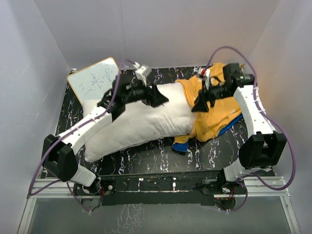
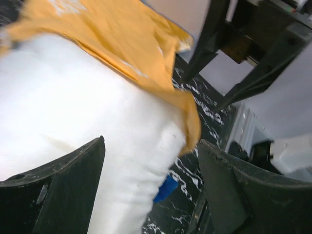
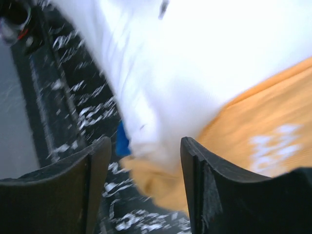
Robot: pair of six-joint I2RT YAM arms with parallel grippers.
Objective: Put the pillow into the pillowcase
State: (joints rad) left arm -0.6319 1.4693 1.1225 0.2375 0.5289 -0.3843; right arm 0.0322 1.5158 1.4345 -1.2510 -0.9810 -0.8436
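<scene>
1. The pillow (image 1: 141,124) lies directly under my left gripper (image 1: 156,99). Its long axis runs from the near-left of the table (image 1: 161,156) up toward the far-right, bowed slightly in the middle.
2. Its far-right end sits inside the mouth of the pillowcase (image 1: 214,114), below my right gripper (image 1: 202,103). The rest of the pillow lies bare on the table.
3. The left gripper's jaws stand wide apart above the pillow's white cloth and have hold of nothing.
4. The right gripper's jaws are also parted. They hang over the seam where orange cloth meets white, with nothing pinched between them.
5. The pillow is plump, soft, plain white fabric, lightly creased.
6. The pillowcase is floppy and rumpled, orange-yellow face up. Bright blue peeks out under its near edge.
7. A pale mark on the orange face shows in both wrist views, too blurred to read.
8. Beyond the left gripper, on the far-left side, a framed whiteboard (image 1: 93,80) leans with blue handwriting that I cannot make out.
9. The table is black with white marbling.
</scene>
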